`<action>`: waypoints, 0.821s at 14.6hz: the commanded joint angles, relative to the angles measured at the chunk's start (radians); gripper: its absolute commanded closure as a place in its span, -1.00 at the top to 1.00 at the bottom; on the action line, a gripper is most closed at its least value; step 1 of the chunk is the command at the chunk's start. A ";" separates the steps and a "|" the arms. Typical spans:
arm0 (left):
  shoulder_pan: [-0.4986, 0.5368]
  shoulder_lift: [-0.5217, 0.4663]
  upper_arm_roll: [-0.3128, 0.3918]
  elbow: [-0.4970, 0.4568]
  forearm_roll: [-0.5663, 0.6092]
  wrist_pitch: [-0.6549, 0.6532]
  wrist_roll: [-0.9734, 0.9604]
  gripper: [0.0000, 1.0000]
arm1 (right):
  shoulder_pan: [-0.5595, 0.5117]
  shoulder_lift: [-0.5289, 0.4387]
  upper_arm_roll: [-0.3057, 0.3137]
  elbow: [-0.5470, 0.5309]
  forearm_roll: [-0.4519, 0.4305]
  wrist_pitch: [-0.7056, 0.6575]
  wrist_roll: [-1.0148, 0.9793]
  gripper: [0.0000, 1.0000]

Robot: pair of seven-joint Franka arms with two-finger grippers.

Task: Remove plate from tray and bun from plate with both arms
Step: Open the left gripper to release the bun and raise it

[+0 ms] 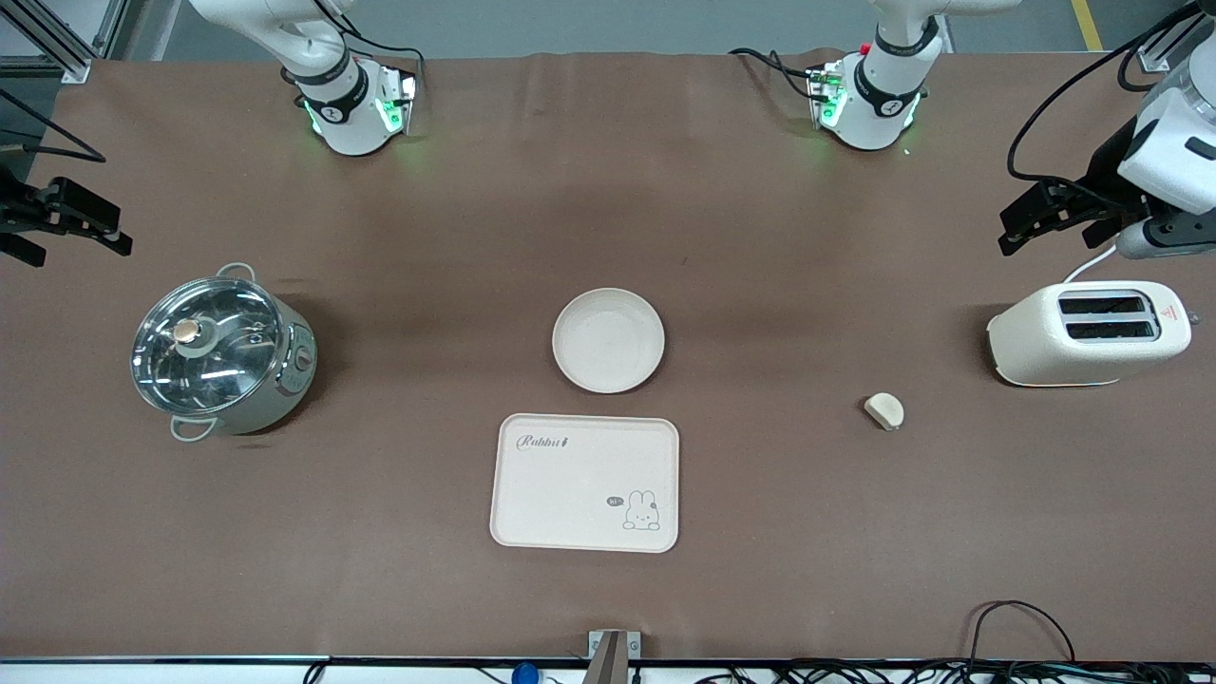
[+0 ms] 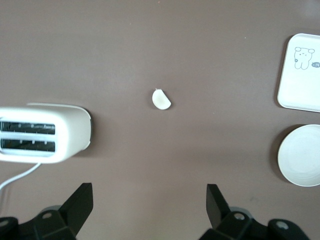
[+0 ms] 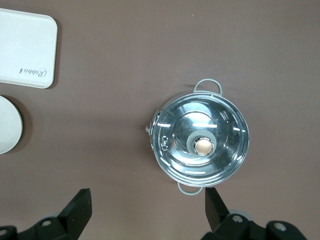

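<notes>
Hovering with both claws spread wide and holding nothing, I look down on a table where the job seems already settled. My left gripper (image 1: 1045, 220) hangs over the left arm's end of the table, near the toaster (image 1: 1088, 332); below it the bun (image 2: 161, 99) lies bare on the cloth, apart from everything else. My right gripper (image 1: 66, 223) hangs over the right arm's end, with the lidded pot (image 3: 200, 145) below it.

Between my two claws, well apart from each, the plate (image 1: 608, 340) sits on the cloth with nothing on it, just beside the tray (image 1: 584, 483) but not touching it. That tray is bare too.

Judging by looks, the bun is light and soft, so I would pinch it gently across its narrow width or it could squash. The plate looks stiff, light and smooth; its raised rim is the only hold, and a shallow rim may slip from my fingers. The tray is flat and low, hard to get under.
</notes>
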State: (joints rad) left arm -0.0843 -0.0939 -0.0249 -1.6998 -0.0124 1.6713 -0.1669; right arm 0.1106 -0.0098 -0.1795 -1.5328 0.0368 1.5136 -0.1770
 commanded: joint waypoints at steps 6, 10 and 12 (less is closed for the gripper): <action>0.005 0.049 0.014 0.083 -0.014 0.024 0.061 1.00 | -0.006 -0.036 -0.003 -0.003 -0.005 -0.067 0.010 1.00; 0.005 0.059 0.017 0.104 -0.003 -0.004 0.061 1.00 | -0.012 -0.039 -0.005 -0.007 -0.006 -0.075 0.010 1.00; 0.006 0.059 0.019 0.109 -0.003 -0.004 0.061 1.00 | -0.011 -0.038 -0.003 -0.007 -0.005 -0.073 0.010 1.00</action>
